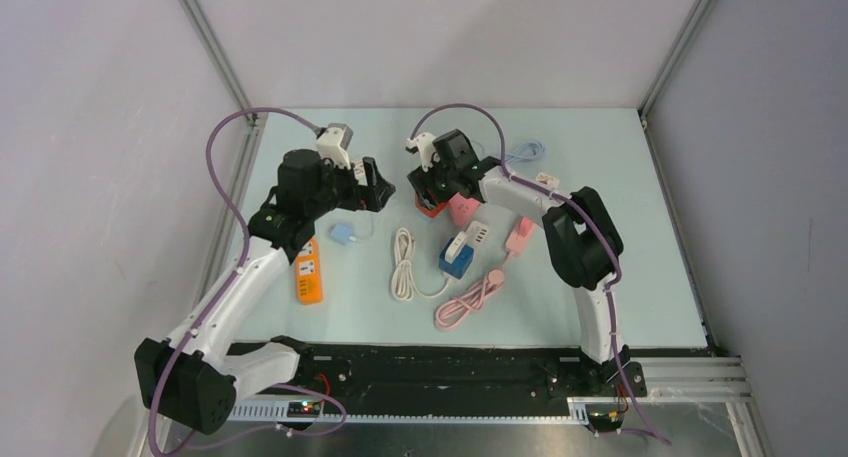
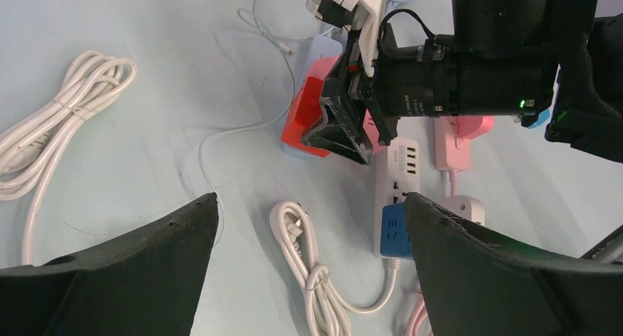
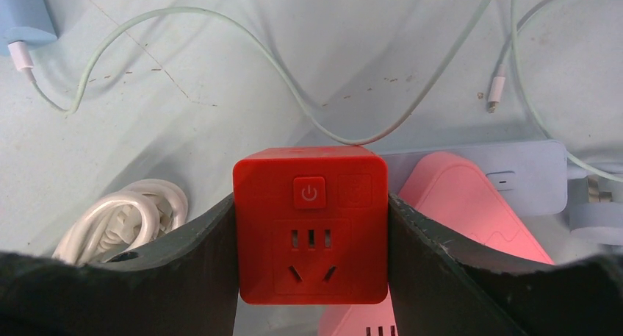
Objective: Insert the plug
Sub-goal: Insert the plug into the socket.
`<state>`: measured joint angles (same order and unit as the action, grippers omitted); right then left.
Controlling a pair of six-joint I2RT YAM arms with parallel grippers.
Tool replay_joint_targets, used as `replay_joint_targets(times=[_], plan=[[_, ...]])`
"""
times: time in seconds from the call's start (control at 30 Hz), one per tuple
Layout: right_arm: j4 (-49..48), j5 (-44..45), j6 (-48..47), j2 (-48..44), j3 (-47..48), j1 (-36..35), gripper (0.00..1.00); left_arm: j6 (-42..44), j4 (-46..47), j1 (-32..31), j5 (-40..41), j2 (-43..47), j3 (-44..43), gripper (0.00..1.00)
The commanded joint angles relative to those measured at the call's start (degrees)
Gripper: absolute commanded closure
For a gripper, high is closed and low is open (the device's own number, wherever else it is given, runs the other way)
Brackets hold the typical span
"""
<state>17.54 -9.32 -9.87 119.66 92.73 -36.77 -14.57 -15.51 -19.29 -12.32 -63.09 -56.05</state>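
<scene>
Clamping the red socket cube (image 3: 311, 233) from both sides at the far middle of the table (image 1: 620, 277), the right gripper (image 3: 310, 207) likely steadies it for plugging. The left gripper (image 2: 310, 204) hangs wide open, empty, above the plug (image 2: 288, 222) of the white cord (image 2: 323, 292). Only the right wrist view shows the cube's socket holes.

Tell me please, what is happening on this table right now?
The right gripper has a red socket cube clamped between its fingers. The cube's front socket is empty; no plug is in it yet. The left gripper is wide open and holds nothing, facing the cube from the left. A coiled white cable lies loose on the table.
</scene>
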Motion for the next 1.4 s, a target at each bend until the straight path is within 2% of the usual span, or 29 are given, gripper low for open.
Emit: replay_joint_targets(times=[0.0,0.3,0.6,0.83,1.0,1.07,1.17,1.2,1.23,1.3,1.37], plan=[[8.2,11.4,0.5,3.1,-4.1,1.1,1.00,-0.2,1.6,0.4,-1.3,-0.8,0.3,0.00],[9.3,13.9,-0.7,4.8,-5.1,0.4,1.00,-0.5,1.6,0.5,-0.2,-1.9,0.0,0.00],[8.8,12.0,2.1,3.8,-9.4,0.0,1.00,-0.5,1.6,0.6,-0.7,-2.5,-0.5,0.00],[8.6,13.6,3.2,2.1,-6.7,0.2,1.00,-0.5,1.6,0.6,-1.2,-2.7,-0.9,0.00],[11.5,11.7,2.8,0.6,0.9,0.1,0.61,-0.2,1.6,0.5,-0.8,-2.5,-0.9,0.00],[12.7,11.0,2.5,0.5,3.5,0.1,0.50,0.0,1.5,0.6,-0.6,-2.4,-0.8,0.00],[15.1,10.2,2.4,1.2,8.1,0.2,0.39,0.2,1.6,0.6,-0.2,-2.1,-0.8,0.00],[16.0,10.1,2.5,1.5,8.8,0.3,0.31,0.3,1.5,0.6,-0.2,-2.1,-0.7,0.00],[16.6,9.0,2.7,1.6,10.0,0.4,0.28,0.3,1.6,0.6,-0.2,-2.0,-0.7,0.00],[17.3,7.5,3.2,1.7,10.9,0.5,0.12,0.4,1.6,0.7,-0.1,-1.9,-0.8,0.00],[17.4,6.1,3.4,1.2,11.4,0.5,0.03,0.5,1.6,0.8,-0.1,-1.9,-0.8,0.00]])
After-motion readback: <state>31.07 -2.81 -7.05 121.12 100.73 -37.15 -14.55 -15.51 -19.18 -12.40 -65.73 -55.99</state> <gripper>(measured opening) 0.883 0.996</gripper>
